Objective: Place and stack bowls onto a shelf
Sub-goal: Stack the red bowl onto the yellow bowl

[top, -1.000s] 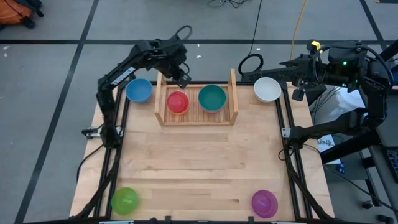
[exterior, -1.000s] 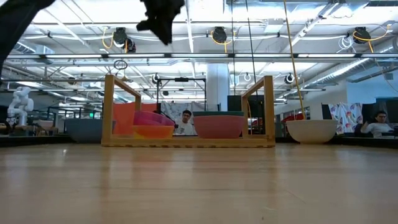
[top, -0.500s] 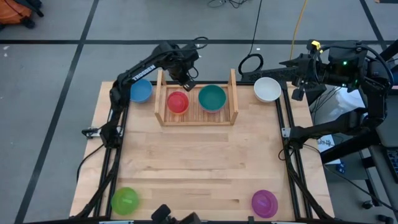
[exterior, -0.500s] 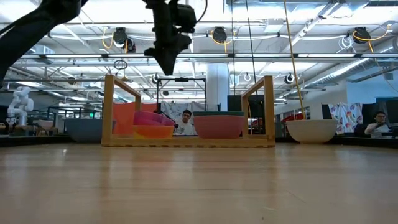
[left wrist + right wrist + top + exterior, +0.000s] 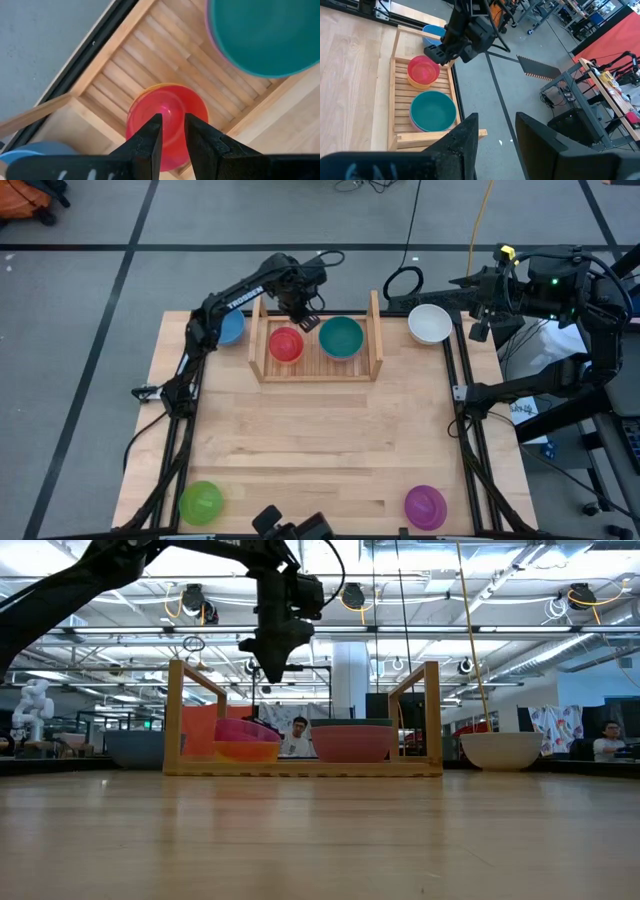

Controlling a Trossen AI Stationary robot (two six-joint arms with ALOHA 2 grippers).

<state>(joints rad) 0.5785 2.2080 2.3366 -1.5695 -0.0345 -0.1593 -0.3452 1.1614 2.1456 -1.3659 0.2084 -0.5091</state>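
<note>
The left pincer (image 5: 306, 313), fingers slightly apart and holding nothing, hangs above the small light-wood slatted shelf (image 5: 316, 355), directly over the red-magenta round plastic bowl (image 5: 286, 344) stacked in the shelf's left half. The teal round plastic bowl (image 5: 341, 337) sits beside it on the shelf. The right pincer (image 5: 492, 131), fingers apart, waits off the worktop's (image 5: 320, 440) far right corner.

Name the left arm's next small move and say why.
Probably lower the left tool straight down toward the red bowl below it. The tool hangs empty above the red bowl stacked on the shelf.
</note>
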